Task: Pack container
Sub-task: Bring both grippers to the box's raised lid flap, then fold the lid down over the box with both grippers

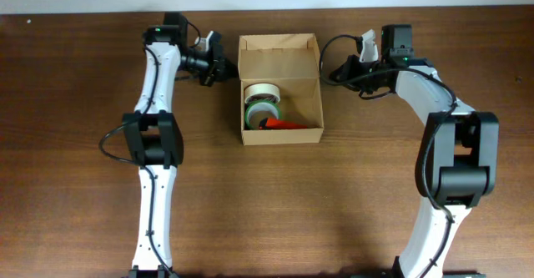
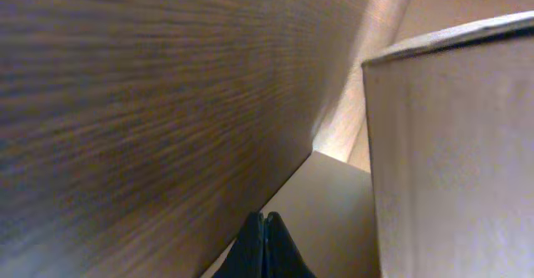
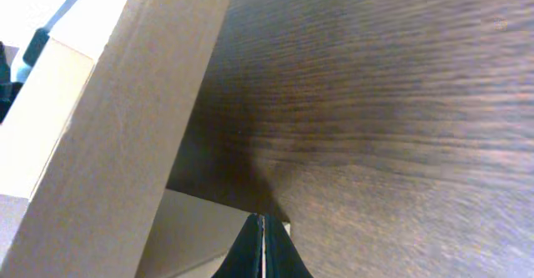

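On the left of the dark wooden table (image 1: 75, 144), we see the left arm (image 1: 154, 136) reaching toward the far edge. The left gripper (image 2: 264, 225) has its two dark fingers pressed flat together with nothing between them. It sits just beside the container's left wall, near the back corner. In its wrist view a pale tan surface lies right ahead of the tips, and we cannot tell whether they touch it.

The container (image 1: 248, 134) stands in the middle of the table, toward the far side. It is open, with its flap lid (image 1: 278, 54) folded back away from us. Inside we see a cream tape roll (image 1: 261, 92), and just in front of it a green roll (image 1: 259, 112). A red-orange item (image 1: 288, 124) lies against the near wall.

To the right, the right gripper (image 3: 262, 225) is likewise closed on nothing. It sits just beside the container's right wall, near the back. The right arm (image 1: 446, 144) bends behind it.
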Controlling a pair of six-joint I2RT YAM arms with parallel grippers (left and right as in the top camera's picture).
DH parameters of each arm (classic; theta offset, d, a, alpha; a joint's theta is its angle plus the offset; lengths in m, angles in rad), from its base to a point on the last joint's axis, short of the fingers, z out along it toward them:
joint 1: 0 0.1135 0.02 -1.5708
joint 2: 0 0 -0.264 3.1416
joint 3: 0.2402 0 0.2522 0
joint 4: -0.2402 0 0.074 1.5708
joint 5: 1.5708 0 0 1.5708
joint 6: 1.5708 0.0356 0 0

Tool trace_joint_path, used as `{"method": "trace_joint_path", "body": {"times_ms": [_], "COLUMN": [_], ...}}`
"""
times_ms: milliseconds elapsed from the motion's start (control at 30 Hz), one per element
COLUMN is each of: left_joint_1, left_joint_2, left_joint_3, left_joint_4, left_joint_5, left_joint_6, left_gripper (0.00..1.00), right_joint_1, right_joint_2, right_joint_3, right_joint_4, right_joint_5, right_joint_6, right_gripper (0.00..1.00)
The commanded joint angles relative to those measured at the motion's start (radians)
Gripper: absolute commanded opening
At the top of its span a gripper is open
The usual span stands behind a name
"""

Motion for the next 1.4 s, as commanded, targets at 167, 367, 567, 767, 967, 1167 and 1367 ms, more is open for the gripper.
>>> {"method": "trace_joint_path", "body": {"times_ms": [167, 367, 567, 767, 967, 1167, 1367], "left_joint_1": [-0.034, -0.034, -0.028, -0.02, -0.008, -0.005, -0.005], "left_joint_2": [0.002, 0.002, 0.001, 0.001, 0.001, -0.015, -0.042], "left_joint_3": [-0.001, 0.002, 0.039, 0.126, 0.245, 0.278, 0.278], "left_joint_4": [0.046, 0.079, 0.098, 0.125, 0.135, 0.13, 0.13], "left_joint_5": [0.067, 0.071, 0.071, 0.07, 0.07, 0.075, 0.074], "left_joint_6": [-0.039, 0.003, 0.091, 0.121, 0.121, 0.121, 0.133], "left_gripper": [0.02, 0.02, 0.02, 0.02, 0.01, 0.02, 0.02], "right_joint_1": [0.051, 0.053, 0.052, 0.052, 0.052, 0.052, 0.052], "right_joint_2": [0.032, 0.031, 0.029, 0.029, 0.029, 0.029, 0.029], "right_joint_3": [-0.002, -0.001, 0.036, 0.081, 0.121, 0.159, 0.194], "right_joint_4": [0.099, 0.192, 0.236, 0.237, 0.236, 0.224, 0.178], "right_joint_5": [-0.145, -0.21, -0.249, -0.253, -0.256, -0.261, -0.275], "right_joint_6": [0.0, -0.001, 0.0, 0.0, 0.0, 0.0, -0.005], "right_gripper": [0.04, 0.03, 0.04, 0.04, 0.04, 0.04, 0.04]}}
